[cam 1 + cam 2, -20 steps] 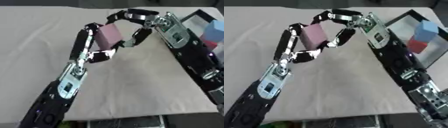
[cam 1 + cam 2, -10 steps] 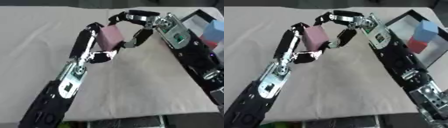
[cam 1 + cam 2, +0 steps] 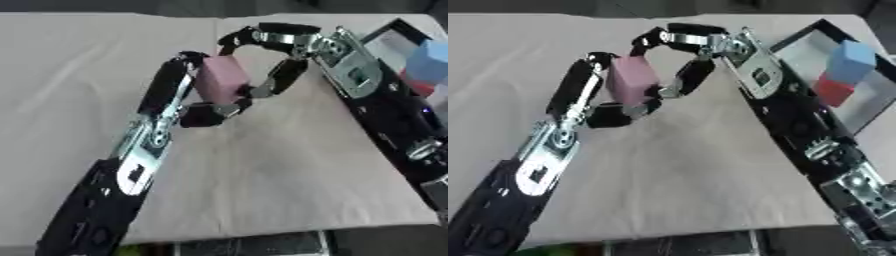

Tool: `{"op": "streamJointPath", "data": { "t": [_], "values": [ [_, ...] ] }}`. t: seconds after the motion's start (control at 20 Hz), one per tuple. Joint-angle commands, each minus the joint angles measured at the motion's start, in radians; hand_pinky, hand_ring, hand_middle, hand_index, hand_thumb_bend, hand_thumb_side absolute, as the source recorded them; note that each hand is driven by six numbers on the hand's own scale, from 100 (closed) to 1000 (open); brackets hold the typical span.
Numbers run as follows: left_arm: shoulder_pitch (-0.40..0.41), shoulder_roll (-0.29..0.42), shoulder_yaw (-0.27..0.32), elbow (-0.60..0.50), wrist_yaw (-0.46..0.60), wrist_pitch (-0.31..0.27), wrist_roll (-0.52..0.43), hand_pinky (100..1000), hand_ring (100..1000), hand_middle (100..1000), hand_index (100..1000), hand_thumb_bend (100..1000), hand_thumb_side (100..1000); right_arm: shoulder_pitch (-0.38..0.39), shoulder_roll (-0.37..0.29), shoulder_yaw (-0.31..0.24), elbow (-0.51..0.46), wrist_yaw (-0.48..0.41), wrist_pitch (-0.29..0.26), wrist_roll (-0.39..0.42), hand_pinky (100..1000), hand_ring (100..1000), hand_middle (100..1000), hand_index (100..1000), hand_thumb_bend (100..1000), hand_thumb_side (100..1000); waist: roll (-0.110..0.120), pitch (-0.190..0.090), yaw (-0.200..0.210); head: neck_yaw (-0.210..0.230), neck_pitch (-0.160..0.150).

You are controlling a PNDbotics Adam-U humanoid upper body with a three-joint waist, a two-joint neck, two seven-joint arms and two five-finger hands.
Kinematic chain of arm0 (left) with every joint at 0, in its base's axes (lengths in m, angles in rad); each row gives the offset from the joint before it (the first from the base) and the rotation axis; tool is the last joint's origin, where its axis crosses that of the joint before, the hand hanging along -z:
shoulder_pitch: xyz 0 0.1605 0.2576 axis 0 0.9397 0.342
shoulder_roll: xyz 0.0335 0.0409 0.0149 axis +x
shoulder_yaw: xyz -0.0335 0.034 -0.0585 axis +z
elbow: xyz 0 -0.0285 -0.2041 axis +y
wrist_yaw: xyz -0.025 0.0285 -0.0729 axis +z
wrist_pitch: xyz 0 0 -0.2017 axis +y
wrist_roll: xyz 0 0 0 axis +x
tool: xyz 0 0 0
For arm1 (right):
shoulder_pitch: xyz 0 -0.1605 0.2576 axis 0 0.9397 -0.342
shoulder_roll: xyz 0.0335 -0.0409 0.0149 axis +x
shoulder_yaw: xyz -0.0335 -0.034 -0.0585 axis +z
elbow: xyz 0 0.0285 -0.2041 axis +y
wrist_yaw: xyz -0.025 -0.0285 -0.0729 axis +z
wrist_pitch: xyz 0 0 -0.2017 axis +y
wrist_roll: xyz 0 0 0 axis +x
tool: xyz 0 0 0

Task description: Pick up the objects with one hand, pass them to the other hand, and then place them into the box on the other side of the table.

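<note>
The pink block (image 3: 630, 83) was held up above the bench (image 3: 710, 175), at the middle of its far half, between the two hands. The left hand (image 3: 610, 107) had its fingers curled round the block's left face and its thumb curled under the lower edge. The right hand (image 3: 689, 55) reached in from the right with its fingers arched over the block's top corner and its thumb bent against the block's right side, so both hands gripped the block together. The bench was covered by a pale, creased cloth. At the right edge stood the box (image 3: 798, 47), dark-rimmed with a light floor, and inside it a blue block (image 3: 850, 61) rested on or just against a red block (image 3: 833, 90); which of the two could not be told.
</note>
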Motion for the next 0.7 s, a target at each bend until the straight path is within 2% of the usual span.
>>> {"op": "streamJointPath", "data": {
  "t": [0.05,0.2,0.7],
  "values": [
    [-0.006,-0.021,-0.022,-0.006,0.002,0.0,0.01,782,719,340,823,954,929,-0.032,-0.006,-0.017,-0.027,-0.021,0.002,-0.01,972,1000,667,727,159,189,0.002,-0.015,-0.001,-0.004,-0.007],
    [-0.006,-0.018,-0.022,-0.004,0.011,0.006,0.027,780,717,339,823,979,966,-0.03,-0.007,-0.017,-0.028,-0.022,0.003,-0.011,971,1000,666,726,162,192,0.002,-0.015,-0.001,-0.005,-0.009],
    [-0.006,-0.01,-0.011,-0.002,-0.038,0.086,0.096,782,730,356,844,972,876,-0.031,-0.013,-0.014,-0.033,-0.03,0.002,-0.012,969,1000,661,723,164,199,0.001,-0.018,-0.003,-0.003,-0.012]
  ]
}}
